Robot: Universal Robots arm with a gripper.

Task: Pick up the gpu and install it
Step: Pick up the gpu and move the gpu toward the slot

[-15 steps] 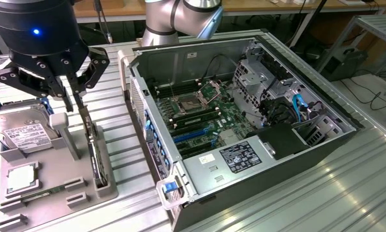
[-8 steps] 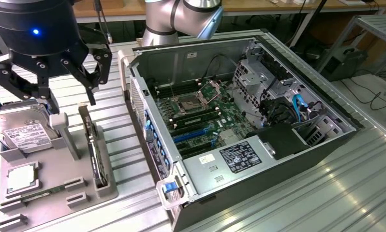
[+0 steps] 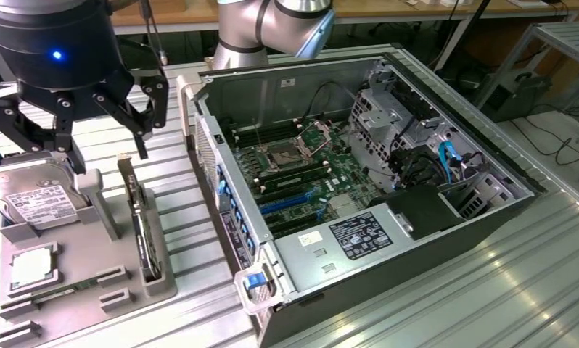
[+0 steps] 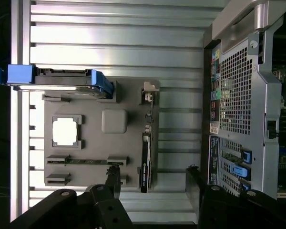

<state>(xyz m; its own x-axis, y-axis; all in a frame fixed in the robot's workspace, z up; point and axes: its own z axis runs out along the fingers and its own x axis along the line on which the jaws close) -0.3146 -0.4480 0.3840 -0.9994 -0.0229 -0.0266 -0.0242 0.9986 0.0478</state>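
Observation:
The gpu [image 3: 141, 228] stands on its long edge in a slot of the grey fixture [image 3: 81, 250], at the exterior view's left beside the open computer case [image 3: 367, 174]. My gripper [image 3: 104, 154] hangs open a short way above the fixture, over the card's near end, touching nothing. From the wrist camera the gpu [image 4: 145, 164] is a thin dark strip with its pale bracket [image 4: 150, 94] at one end. My gripper [image 4: 152, 183] straddles the strip's other end, one black finger [image 4: 113, 179] on each side.
The fixture [image 4: 128, 143] also holds a silver hard drive [image 3: 28, 197] in a blue carrier [image 4: 57, 78], a square processor [image 3: 33, 264] and a green memory stick [image 4: 86, 161]. The case's motherboard with blue slots [image 3: 289, 204] lies exposed. Ribbed aluminium table [image 3: 463, 290] surrounds everything.

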